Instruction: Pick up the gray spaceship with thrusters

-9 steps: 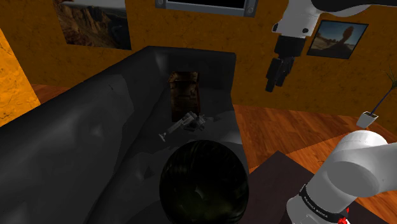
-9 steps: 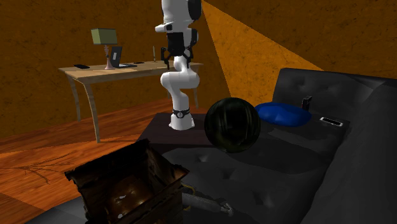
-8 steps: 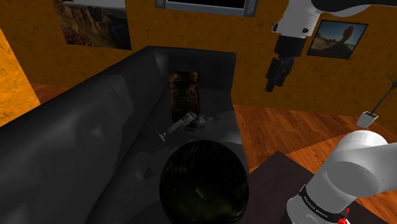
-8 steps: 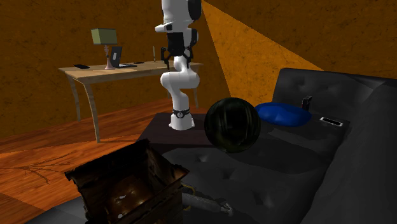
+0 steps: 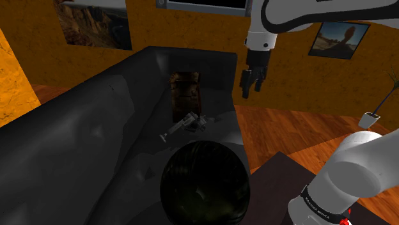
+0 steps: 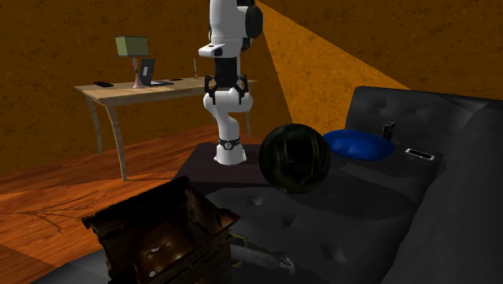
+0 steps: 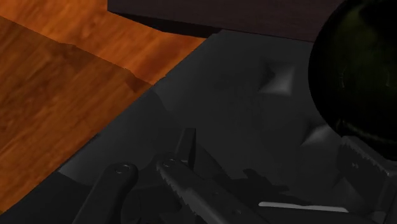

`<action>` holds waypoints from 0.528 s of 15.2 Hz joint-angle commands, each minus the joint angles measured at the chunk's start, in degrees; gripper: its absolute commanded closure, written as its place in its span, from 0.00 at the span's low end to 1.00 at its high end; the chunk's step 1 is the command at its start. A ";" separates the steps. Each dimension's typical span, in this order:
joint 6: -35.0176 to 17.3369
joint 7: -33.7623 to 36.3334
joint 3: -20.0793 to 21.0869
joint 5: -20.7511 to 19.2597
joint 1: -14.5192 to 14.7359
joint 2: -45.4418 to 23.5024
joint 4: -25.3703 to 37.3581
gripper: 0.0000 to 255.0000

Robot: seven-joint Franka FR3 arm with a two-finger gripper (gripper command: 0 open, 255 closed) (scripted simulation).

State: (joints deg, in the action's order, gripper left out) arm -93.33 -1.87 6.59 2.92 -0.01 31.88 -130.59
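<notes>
While the white arm hangs its black gripper point(image 5: 252, 86) in the air with the two fingers apart and nothing between them, the work area below is a black tufted sofa point(image 5: 83, 147). The stand point(image 6: 201, 161) abuts the front side of the sofa. A large dark glossy ball point(image 5: 203, 182) rests on the seat just beside the stand, between the arm's base and the rest of the seat. Farther along the seat stands a dark brown wooden crate point(image 5: 185, 94), which looms large in the foreground of the second exterior view. The gray spaceship point(image 5: 185, 124) lies on the seat between the ball and the crate. It is just beside the crate's foot, apart from the ball and well apart from the gripper above it. It is a long, low gray model. A slim tube runs toward the shoulder view's lower left, and a bulkier body with paler highlights lies at the other end; its finer parts cannot be made out. A blue cushion point(image 6: 359, 145) lies on the sofa beyond the ball. A wooden table point(image 6: 121, 93) stands on the plank floor point(image 5: 300, 128) by the orange wall, which carries framed pictures point(image 5: 93, 25).
</notes>
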 commanded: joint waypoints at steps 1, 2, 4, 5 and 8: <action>-1.85 0.94 0.96 -1.11 -0.41 -5.42 2.37 0.00; -2.65 1.54 1.47 -1.66 -0.56 -7.88 3.40 0.00; -4.03 2.82 2.39 -2.93 -0.81 -12.84 5.68 0.00; -4.61 3.49 2.82 -3.63 -0.91 -15.34 6.93 0.00; -5.90 5.61 3.89 -5.96 -1.11 -22.93 11.10 0.00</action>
State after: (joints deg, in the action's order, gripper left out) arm -98.80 2.91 10.05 -2.28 -1.10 11.37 -120.71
